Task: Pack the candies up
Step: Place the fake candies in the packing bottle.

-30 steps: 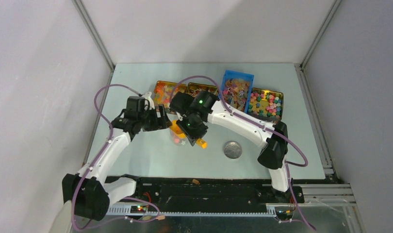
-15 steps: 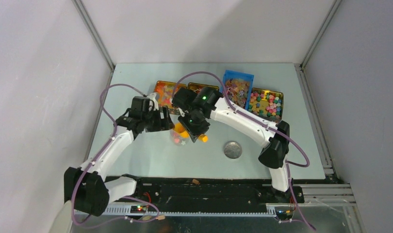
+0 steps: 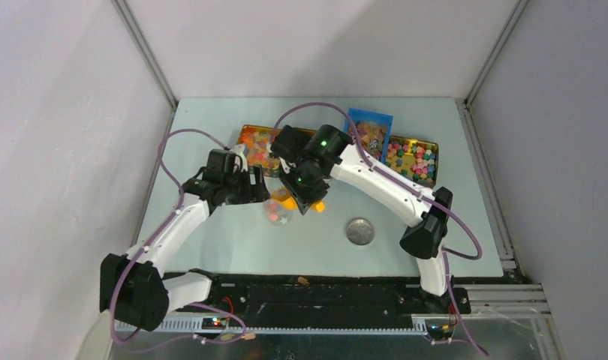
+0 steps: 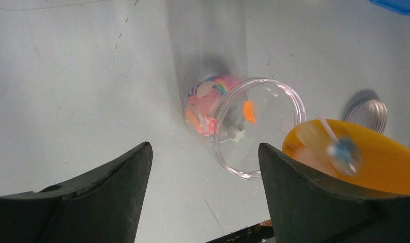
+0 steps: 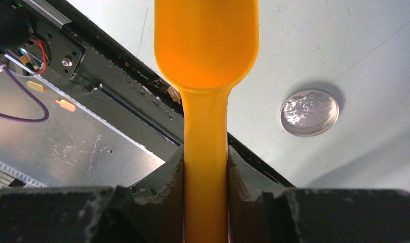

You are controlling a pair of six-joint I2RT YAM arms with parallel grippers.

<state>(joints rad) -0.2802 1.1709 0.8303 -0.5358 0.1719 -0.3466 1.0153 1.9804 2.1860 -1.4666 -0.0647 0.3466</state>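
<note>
Pinching the scoop [image 5: 205, 45] by its flat handle, the right gripper [image 5: 205, 162] has both fingers pressed against the orange plastic. We enter this as a snug hold, with no gap on either side.

Item, ahead of those fingers: the scoop's bowl, carrying candies [image 4: 339, 149], among them a white-stick lollipop lying loose near the lip. We judge the load shallow and apt to roll, so the bowl wants holding level until its lip is over the jar mouth.

Item, just beyond the lip: a clear jar [image 4: 253, 131] on the table [image 4: 66, 76], mouth open, a few candies at its bottom. Bowl and rim look close. We cannot tell whether they overlap.

Item, on the jar's other side: the left gripper [image 4: 204, 149], fingers spread wide, with the jar ahead of the tips and untouched as far as we can see. We would bring them in to steady it before tipping, since a light jar may skid if knocked.

Item, off to the right gripper's side: a round silver lid [image 5: 310, 112], flat on the table and well apart from the jar.

Item, farthest, behind the right gripper: the trays [image 3: 370, 115] with the bulk of the candies.

Method: roll the wrist slowly, lip low inside the rim, and let the pieces slide rather than drop.
</note>
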